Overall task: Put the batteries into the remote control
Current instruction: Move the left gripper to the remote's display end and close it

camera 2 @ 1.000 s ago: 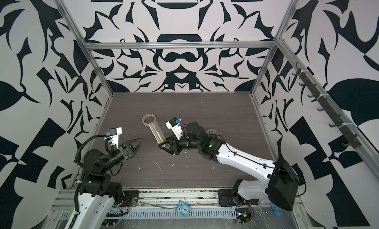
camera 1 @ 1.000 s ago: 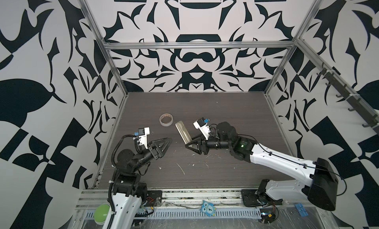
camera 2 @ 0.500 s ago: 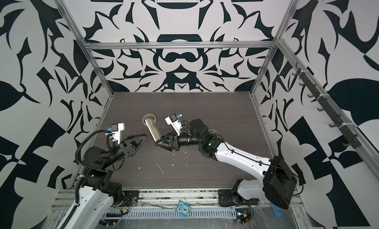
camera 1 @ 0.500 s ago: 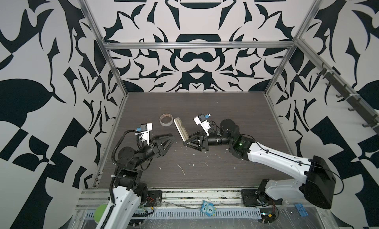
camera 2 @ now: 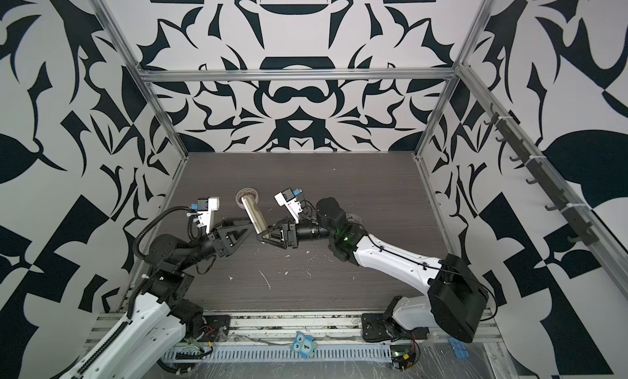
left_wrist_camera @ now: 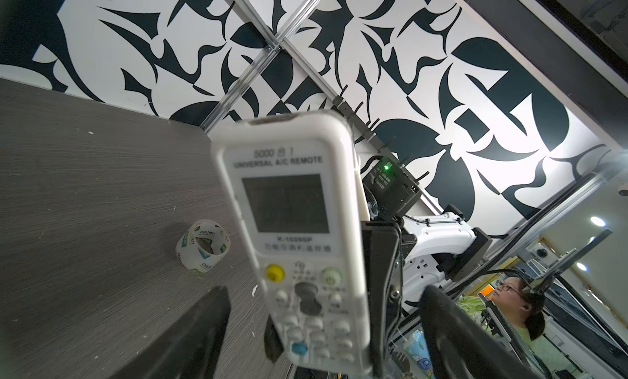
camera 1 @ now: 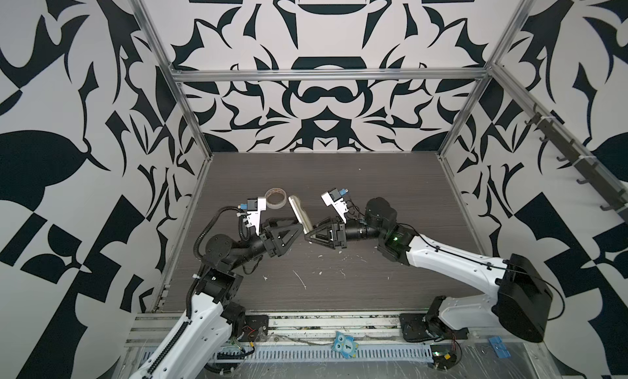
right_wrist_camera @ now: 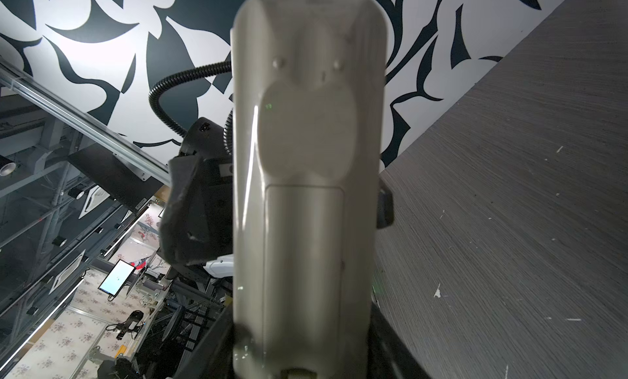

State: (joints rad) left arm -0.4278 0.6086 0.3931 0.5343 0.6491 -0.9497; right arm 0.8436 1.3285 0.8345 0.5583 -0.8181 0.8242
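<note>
My right gripper (camera 1: 309, 234) is shut on the lower end of the remote control (camera 1: 299, 212), holding it tilted above the table. The left wrist view shows the remote control's (left_wrist_camera: 295, 224) white face with display and buttons. The right wrist view shows the remote control's (right_wrist_camera: 309, 156) plain beige back with its cover panel in place. My left gripper (camera 1: 297, 236) faces it, open, one finger (left_wrist_camera: 204, 326) on each side of the remote's lower part without touching. The batteries are out of view.
A tape roll (camera 1: 276, 198) lies on the dark table (camera 1: 390, 190) just behind the remote; in the left wrist view the tape roll (left_wrist_camera: 203, 244) carries green print. White scraps (camera 1: 300, 278) are scattered toward the front. Patterned walls close three sides.
My left gripper has moved right toward the remote and opened wider, so its fingers now flank it. The right gripper has shifted the remote slightly left and kept its grip.
</note>
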